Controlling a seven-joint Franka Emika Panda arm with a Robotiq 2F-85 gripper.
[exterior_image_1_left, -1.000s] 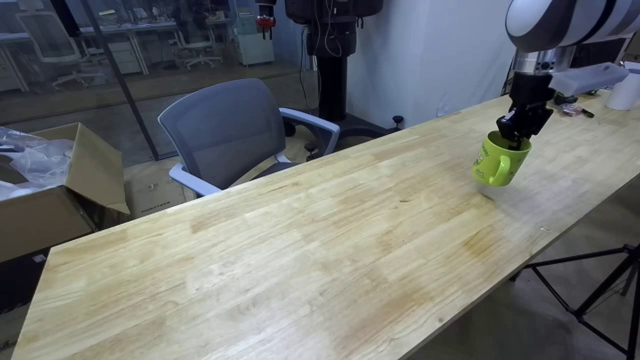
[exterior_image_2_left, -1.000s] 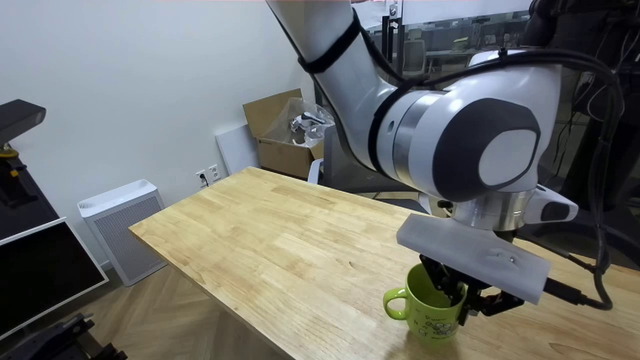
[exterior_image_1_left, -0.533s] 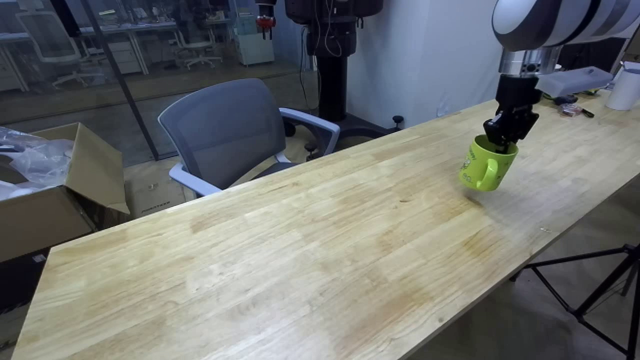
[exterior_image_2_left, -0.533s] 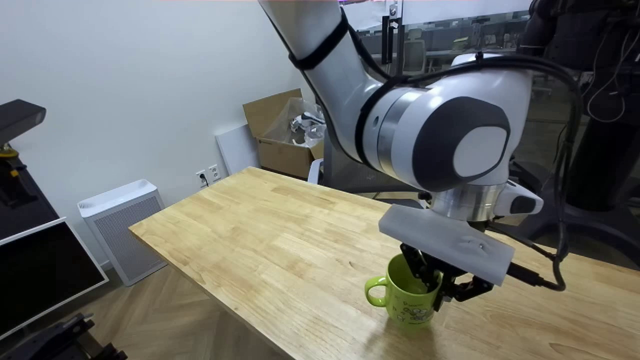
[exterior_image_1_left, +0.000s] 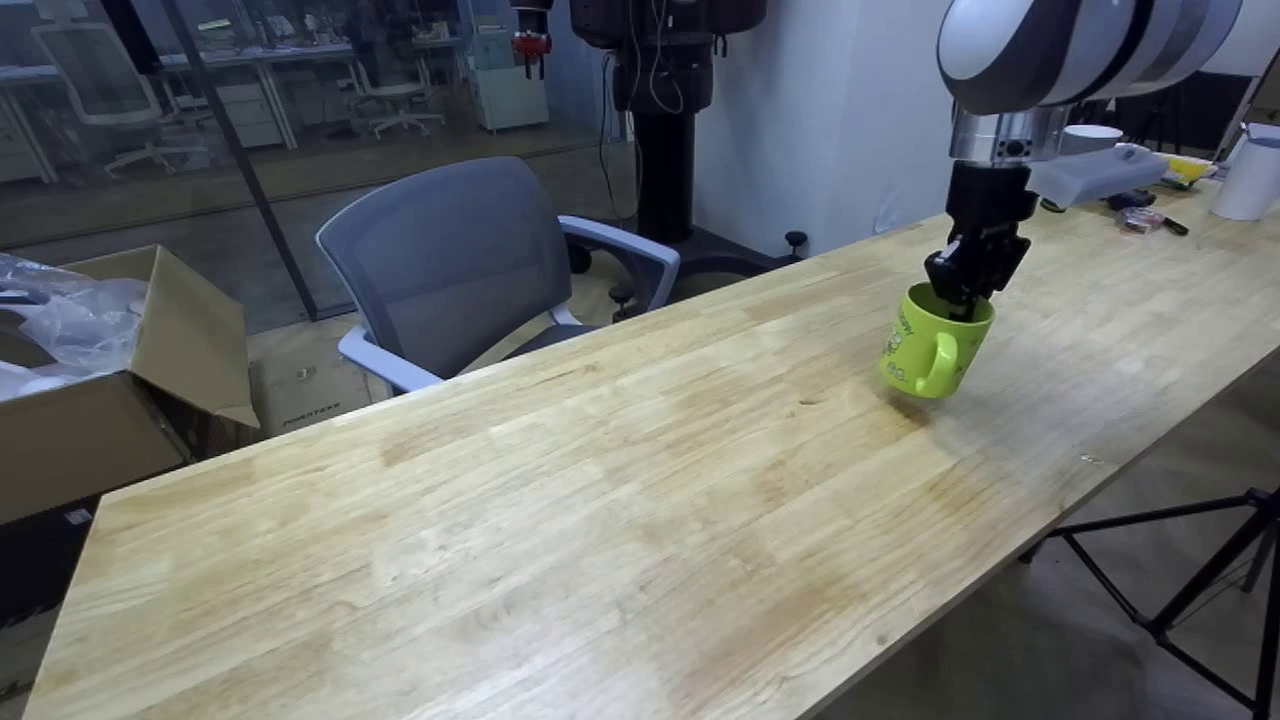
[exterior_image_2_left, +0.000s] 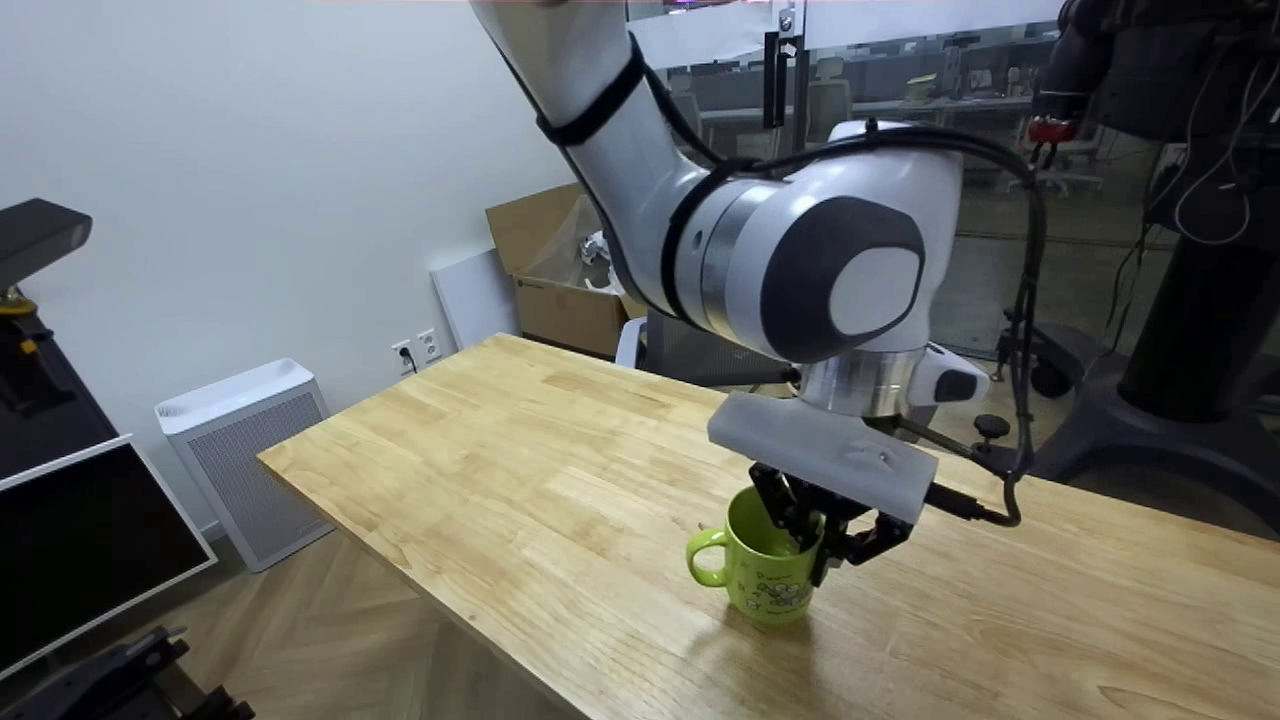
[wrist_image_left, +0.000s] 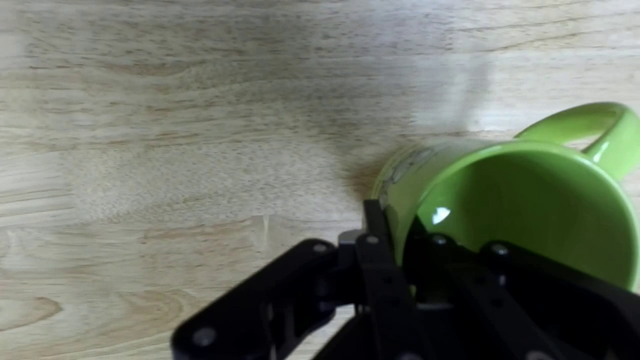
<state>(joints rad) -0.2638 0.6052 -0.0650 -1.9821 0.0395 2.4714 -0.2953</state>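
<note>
- My end effector (wrist_image_left: 395, 221) is closed on the wall of the green mug (wrist_image_left: 525, 210), one finger inside, one outside, near the rim's nine o'clock in the wrist view.
- There the handle (wrist_image_left: 620, 147) points toward half past one; the mug, tilted, seems to hang just above the desk (wrist_image_left: 150, 175).
- Held on one side, it could swivel if its glaze slips; this low, its base could catch the desk.
- Past the desk, toward nine o'clock in an exterior view, a chair (exterior_image_1_left: 450, 250) stands.
</note>
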